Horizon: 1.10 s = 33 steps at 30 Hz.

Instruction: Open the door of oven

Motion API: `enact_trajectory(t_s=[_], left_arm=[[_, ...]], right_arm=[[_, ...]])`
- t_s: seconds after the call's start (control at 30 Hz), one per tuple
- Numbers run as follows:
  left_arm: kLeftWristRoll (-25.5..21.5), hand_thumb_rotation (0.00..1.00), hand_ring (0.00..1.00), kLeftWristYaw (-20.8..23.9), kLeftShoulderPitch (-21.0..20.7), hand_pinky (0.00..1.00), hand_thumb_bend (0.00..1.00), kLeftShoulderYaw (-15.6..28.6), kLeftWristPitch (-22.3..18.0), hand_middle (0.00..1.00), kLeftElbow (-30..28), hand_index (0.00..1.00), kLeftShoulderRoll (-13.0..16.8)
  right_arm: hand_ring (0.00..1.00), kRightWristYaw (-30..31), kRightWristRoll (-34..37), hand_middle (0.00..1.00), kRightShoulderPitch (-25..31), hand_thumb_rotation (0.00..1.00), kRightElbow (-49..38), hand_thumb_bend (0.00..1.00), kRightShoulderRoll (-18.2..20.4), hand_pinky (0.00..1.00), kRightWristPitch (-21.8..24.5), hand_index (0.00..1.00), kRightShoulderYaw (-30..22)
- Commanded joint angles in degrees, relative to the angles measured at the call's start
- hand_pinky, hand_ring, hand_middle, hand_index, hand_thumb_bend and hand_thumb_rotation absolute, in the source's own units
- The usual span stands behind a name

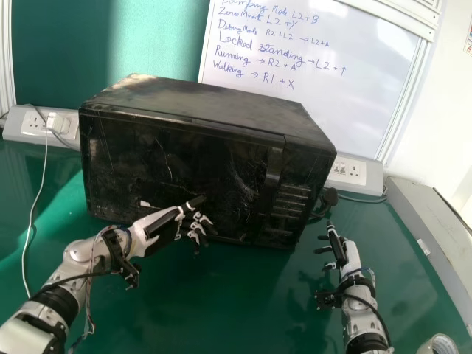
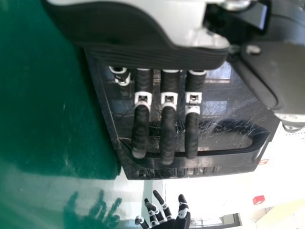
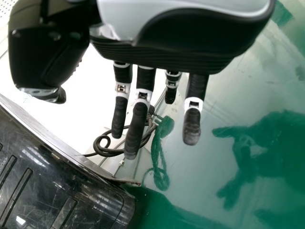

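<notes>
Left robot hand point(image 1: 164, 226) before black oven point(image 1: 214, 103), door point(image 1: 169, 166) closed, scratched, glossy.

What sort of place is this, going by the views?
Probably a robotics lab: a whiteboard of handwritten robot mode commands, wall sockets, and an old microwave oven on a green table.

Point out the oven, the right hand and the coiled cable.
Oven point(image 1: 192, 158): head view, on its door.
Right hand point(image 1: 352, 258): head view, back of the hand.
Coiled cable point(image 3: 106, 151): right wrist view, its loop.
</notes>
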Motion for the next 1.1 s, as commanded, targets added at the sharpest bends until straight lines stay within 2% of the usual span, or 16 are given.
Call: enact_trajectory(t_s=[0.0, 0.2, 0.5, 0.63, 0.83, 1.07], left_arm=[[-1.76, 0.93, 0.32, -1.3, -0.89, 0.24, 0.65, 1.19, 1.16, 0.41, -0.57, 0.51, -0.22], [-4.36, 0.9, 0.31, -3.56, -0.72, 0.23, 0.68, 2.57, 2.88, 0.41, -1.84, 0.5, -0.56], [-6.37, 0.91, 0.35, -5.99, 1.07, 0.26, 0.7, 3.16, 3.58, 0.45, -7.27, 0.55, -0.51], [-7.82, 0.88, 0.37, -6.03, 2.19, 0.29, 0.71, 3.12, 6.44, 0.47, -10.86, 0.57, -0.67], [-9.52, 0.8, 0.4, -8.35, 3.73, 0.31, 0.62, 2.87, 9.27, 0.53, -14.93, 0.62, -0.83], [-11.74, 0.74, 0.47, -8.91, 6.09, 0.34, 0.6, 2.99, 12.19, 0.6, -21.01, 0.65, -1.49]], right_arm=[[0.23, 0.13, 0.11, 0.36, -0.76, 0.98, -0.09, 0.68, -0.68, 0.18, 0.16, 0.61, -0.12], [0.23, 0.48, 0.31, 0.36, -0.76, 0.99, -0.11, 0.68, -0.69, 0.17, 0.22, 0.61, -0.28], [0.23, 0.24, -0.15, 0.36, -0.65, 0.99, -0.07, 0.7, -0.97, 0.17, 0.01, 0.61, 0.09], [0.23, 0.26, -0.49, 0.37, -0.58, 1.0, -0.07, 0.69, -1.1, 0.18, -0.12, 0.62, 0.38], [0.23, 0.28, -0.02, 0.36, -0.63, 0.99, -0.08, 0.69, -0.94, 0.18, 0.11, 0.62, -0.27], [0.23, 0.28, -0.09, 0.36, -0.67, 0.98, -0.08, 0.7, -0.97, 0.17, 0.19, 0.61, -0.37]])
